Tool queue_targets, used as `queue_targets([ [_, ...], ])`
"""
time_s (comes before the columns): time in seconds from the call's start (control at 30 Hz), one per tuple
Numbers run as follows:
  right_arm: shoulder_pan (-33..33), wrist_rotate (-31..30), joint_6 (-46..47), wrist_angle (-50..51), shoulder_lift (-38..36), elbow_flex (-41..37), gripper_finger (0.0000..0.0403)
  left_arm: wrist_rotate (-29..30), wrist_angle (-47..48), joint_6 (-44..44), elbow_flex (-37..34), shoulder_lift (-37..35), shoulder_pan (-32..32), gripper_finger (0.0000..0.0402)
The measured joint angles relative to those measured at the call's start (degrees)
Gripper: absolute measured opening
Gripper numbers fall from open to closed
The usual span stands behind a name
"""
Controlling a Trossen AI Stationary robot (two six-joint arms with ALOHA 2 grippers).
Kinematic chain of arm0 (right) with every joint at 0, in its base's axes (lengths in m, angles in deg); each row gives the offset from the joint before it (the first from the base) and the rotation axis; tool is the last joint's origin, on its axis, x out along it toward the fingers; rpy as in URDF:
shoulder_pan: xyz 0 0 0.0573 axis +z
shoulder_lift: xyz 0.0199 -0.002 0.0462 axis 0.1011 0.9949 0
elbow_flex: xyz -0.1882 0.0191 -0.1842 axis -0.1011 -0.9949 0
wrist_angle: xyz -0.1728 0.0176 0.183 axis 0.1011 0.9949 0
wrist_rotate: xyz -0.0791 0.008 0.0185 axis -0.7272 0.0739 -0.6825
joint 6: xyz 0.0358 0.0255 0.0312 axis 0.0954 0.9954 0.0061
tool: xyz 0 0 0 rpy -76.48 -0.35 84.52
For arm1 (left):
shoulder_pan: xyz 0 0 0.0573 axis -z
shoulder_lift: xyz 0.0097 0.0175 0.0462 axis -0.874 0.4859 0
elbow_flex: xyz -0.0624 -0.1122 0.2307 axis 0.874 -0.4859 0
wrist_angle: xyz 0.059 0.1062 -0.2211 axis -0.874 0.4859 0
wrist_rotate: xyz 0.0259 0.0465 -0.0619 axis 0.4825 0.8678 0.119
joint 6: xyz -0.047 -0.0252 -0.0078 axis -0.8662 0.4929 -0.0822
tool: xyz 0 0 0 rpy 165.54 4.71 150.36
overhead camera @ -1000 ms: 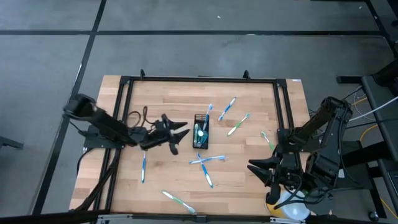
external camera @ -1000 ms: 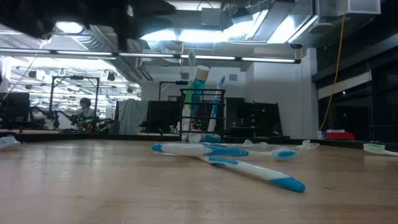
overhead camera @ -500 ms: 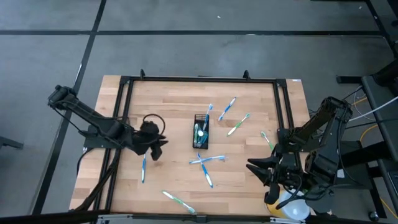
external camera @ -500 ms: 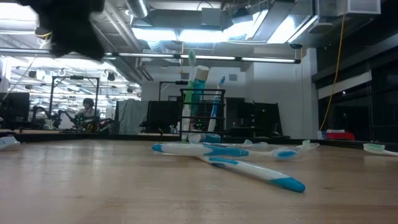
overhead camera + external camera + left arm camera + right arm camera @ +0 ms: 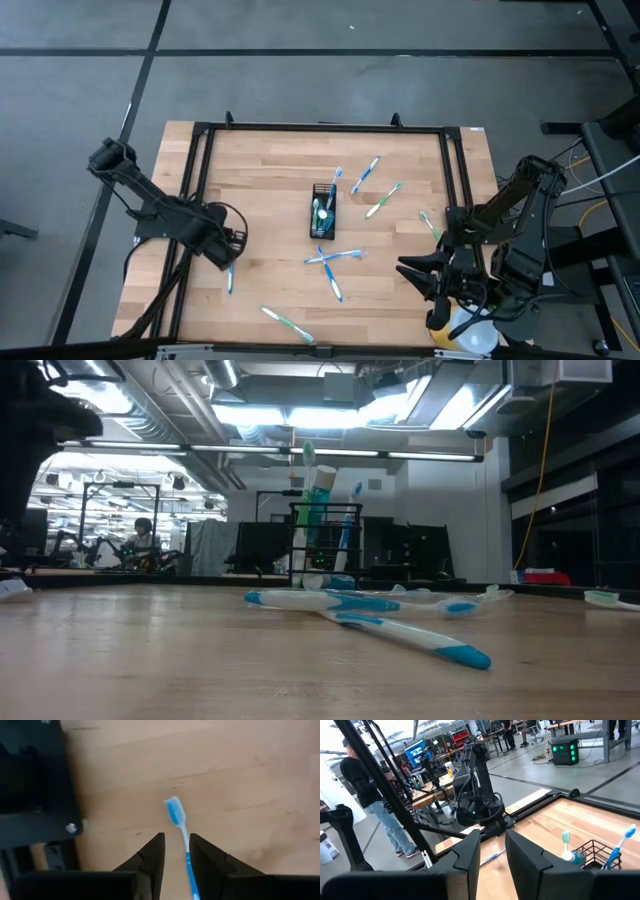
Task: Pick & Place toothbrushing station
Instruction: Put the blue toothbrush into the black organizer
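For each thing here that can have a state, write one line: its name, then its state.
Left gripper: low over the table's left side, fingers above a blue toothbrush lying flat.
Right gripper: parked at the table's right edge, holding nothing.
Black mesh holder: upright, with brushes standing in it.
Crossed toothbrushes: lying flat.

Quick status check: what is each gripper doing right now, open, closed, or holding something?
Left gripper: open, hovering above the blue-white toothbrush on the table, not gripping it.
Right gripper: open, empty, at the table's right edge.
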Motion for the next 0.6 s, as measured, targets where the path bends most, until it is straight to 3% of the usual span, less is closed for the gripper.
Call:
queue_targets([
  [0.23, -0.01, 0.98, -1.61, -0.06, -0.04, 0.0, 0.0096, -1.13, -6.73, 0.19, -2.56, 3.55, -2.14, 0.0119],
  [0.6, -0.01, 1.46, -4.22, -2.57, -0.07, 0.02, 0.0096, -2.0, -7.26, 0.24, -3.28, 8.19, -2.5, 0.0157],
])
